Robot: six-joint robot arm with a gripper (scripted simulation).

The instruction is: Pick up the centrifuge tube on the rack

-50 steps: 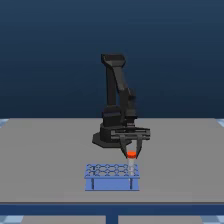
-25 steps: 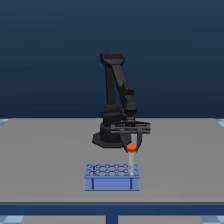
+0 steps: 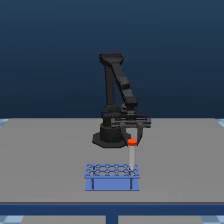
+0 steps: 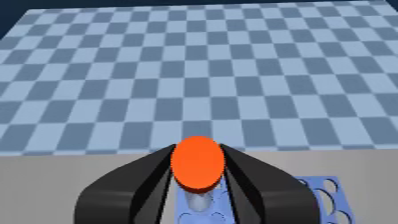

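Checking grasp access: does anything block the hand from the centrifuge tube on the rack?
Nothing visible does. The hand already has its fingers on either side of the orange cap of the centrifuge tube, which stands partly raised above the rack.

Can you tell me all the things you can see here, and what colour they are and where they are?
centrifuge tube: one, pale whitish with an orange-red cap, upright in the claw, lifted most of the way out of the rack at the exterior view's right end.
rack: one, blue, with round holes on top, on the table near its front edge.
table: one, grey, under everything.
floor: blue and grey checks, seen in the wrist view.
robot arm: one, black, its base on the table behind the rack.
claw: one, black, closed on the tube's cap.
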